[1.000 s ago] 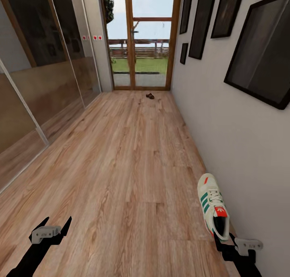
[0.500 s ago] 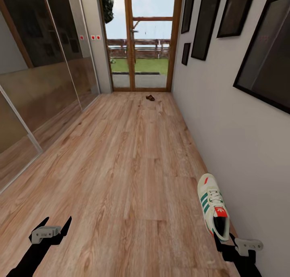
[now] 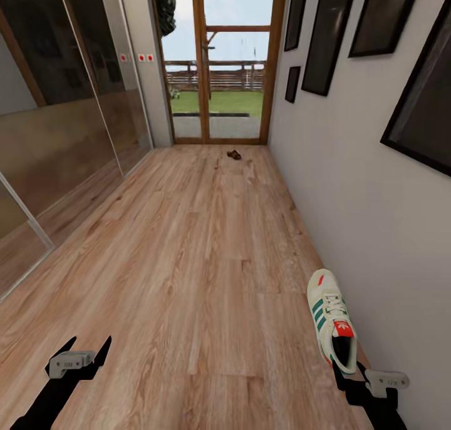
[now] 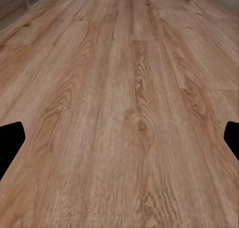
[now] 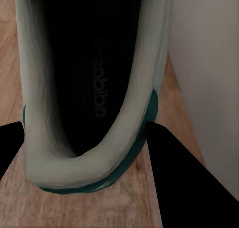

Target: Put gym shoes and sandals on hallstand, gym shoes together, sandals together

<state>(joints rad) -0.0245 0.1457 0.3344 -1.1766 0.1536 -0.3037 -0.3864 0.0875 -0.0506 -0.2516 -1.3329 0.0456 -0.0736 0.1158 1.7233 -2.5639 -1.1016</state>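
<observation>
Warm brown plank flooring (image 3: 188, 261) runs the length of a narrow corridor toward a wood-framed glass door (image 3: 216, 61) at the top centre of the head view, with lawn and a fence beyond it. Mirrored sliding panels (image 3: 62, 117) line the left side of the frame, and a pale wall (image 3: 351, 217) hung with dark picture frames (image 3: 329, 29) fills the right.

At the lower right of the head view, a gym shoe (image 3: 332, 320) is held with its toe pointing up the frame and its heel toward the bottom edge, close beside the wall. The right gripper (image 3: 347, 373) reaches up from the bottom right corner on a dark arm angled slightly inward, its fingers pinching the heel rim of the shoe. In the right wrist view the shoe's dark opening and pale collar (image 5: 94, 88) lie between the two black fingers (image 5: 174, 183), one on either side of the heel.

The left gripper (image 3: 80, 352) rises from the bottom left corner, its arm slanting up and to the right, fingers spread wide and holding nothing. Both its fingertips (image 4: 10, 138) stand well apart over bare planks in the left wrist view.

Far down the corridor, near the door threshold in the upper centre of the head view, a small dark brown sandal (image 3: 233, 155) lies on the floor; its detail is too small to tell.
</observation>
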